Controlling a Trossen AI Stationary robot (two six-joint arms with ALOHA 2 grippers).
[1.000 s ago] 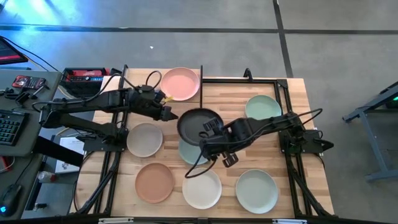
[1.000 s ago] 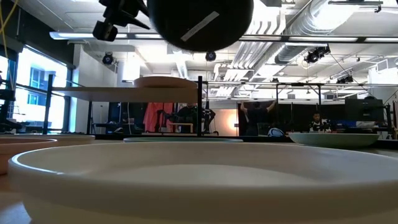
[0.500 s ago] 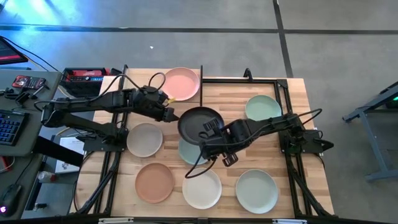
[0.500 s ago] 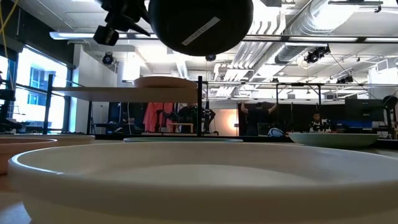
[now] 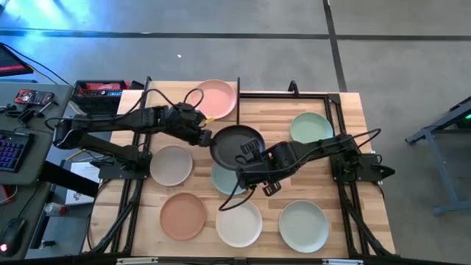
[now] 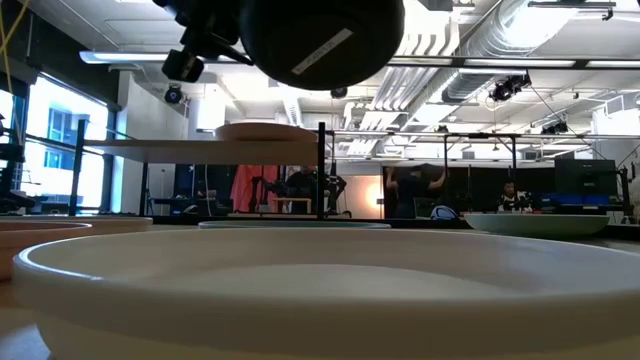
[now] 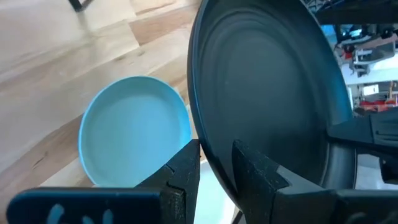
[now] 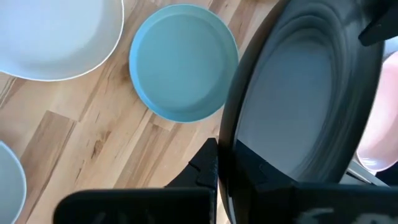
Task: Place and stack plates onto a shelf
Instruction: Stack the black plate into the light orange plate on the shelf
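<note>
The black plate (image 5: 237, 144) hangs in the air over the middle of the table, held by my right gripper (image 5: 247, 156), which is shut on it. My left gripper (image 5: 207, 138) is open at the plate's left rim; in the left wrist view its fingers (image 7: 185, 173) stand on either side of that rim (image 7: 214, 158), and I cannot tell whether they touch it. In the low view the black plate (image 6: 320, 40) shows its underside. The pink plate (image 5: 214, 98) rests on the shelf (image 5: 165, 94) at the far left. My right gripper pinches the black plate's rim (image 8: 227, 146) on its near right side, one finger (image 8: 205, 165) outside and the other over the inner face. The fingers come from the table's right. The plate is lifted clear and tilted, its underside toward the near edge.
On the tabletop lie the pale blue-green plate (image 5: 225, 182) under the black one, grey-beige (image 5: 171, 163), terracotta (image 5: 183, 216), cream (image 5: 238, 223), pale grey-green (image 5: 303, 226) and green (image 5: 310, 128). A black frame (image 5: 335, 103) borders the table. People stand far back in the room.
My left gripper has moved toward the table's right and come up to the black plate's left rim, its fingers now on either side of it. My right gripper and the plate have kept their place.
</note>
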